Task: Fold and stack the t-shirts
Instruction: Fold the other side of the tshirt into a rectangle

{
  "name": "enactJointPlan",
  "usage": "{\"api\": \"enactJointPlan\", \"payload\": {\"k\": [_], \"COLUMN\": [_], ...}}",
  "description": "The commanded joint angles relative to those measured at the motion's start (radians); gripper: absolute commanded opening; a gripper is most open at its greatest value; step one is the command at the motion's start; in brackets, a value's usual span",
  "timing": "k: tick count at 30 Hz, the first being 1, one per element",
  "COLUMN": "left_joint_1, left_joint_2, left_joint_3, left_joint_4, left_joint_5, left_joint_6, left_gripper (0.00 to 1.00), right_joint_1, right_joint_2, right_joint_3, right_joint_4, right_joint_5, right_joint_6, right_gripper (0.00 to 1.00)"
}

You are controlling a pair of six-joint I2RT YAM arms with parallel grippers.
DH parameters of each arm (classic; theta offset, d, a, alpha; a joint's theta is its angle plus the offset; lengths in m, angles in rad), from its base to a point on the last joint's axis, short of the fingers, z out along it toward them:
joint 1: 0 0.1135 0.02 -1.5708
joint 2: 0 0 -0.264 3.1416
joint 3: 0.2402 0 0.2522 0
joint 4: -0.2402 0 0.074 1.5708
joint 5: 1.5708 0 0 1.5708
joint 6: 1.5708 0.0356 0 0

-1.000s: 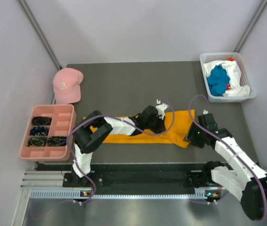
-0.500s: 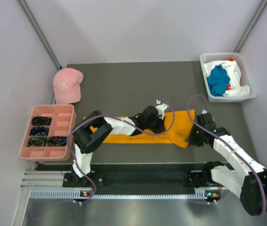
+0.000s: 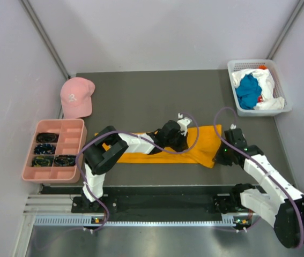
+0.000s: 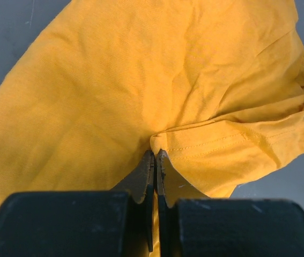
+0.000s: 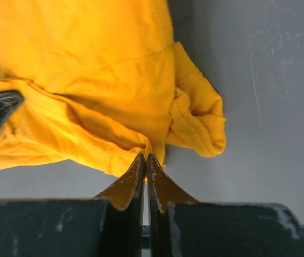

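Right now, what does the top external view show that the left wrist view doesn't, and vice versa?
Top external only: the pink baseball cap, the pink compartment tray, and the white plastic basket holding a teal-blue shirt and a white shirt. Left wrist only: the left gripper pinched shut on a stitched hem. Both: the bright orange-yellow cloth t-shirt lying on the dark table.

The left claw [image 4: 155,155] pinches a hemmed fold of the orange-yellow t-shirt [image 4: 141,80].
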Motion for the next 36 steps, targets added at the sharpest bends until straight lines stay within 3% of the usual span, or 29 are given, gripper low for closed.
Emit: {"api": "enactJointPlan", "payload": {"k": [1,15,36], "left_joint_1": [0.0,-0.002,-0.015], "left_joint_2": [-0.065,-0.232,-0.161], "left_joint_3": [0.021,-0.088,-0.142], "left_joint_4": [-0.022,-0.03,0.018], "left_joint_5": [-0.028,-0.043,-0.028], "left_joint_6": [0.011,-0.061,-0.111], "left_gripper": [0.0,0.0,0.0], "right_joint_1": [0.01,0.01,0.01], "right_joint_2": [-0.033,0.185,0.306], "right_joint_3": [0.098,0.222,0.334], "right_joint_4": [-0.023,0.075,0.112], "right_joint_5": [0.016,0.043,0.12], "right_joint_6": [-0.035,-0.122,-0.17], "right_gripper": [0.0,0.0,0.0]}}
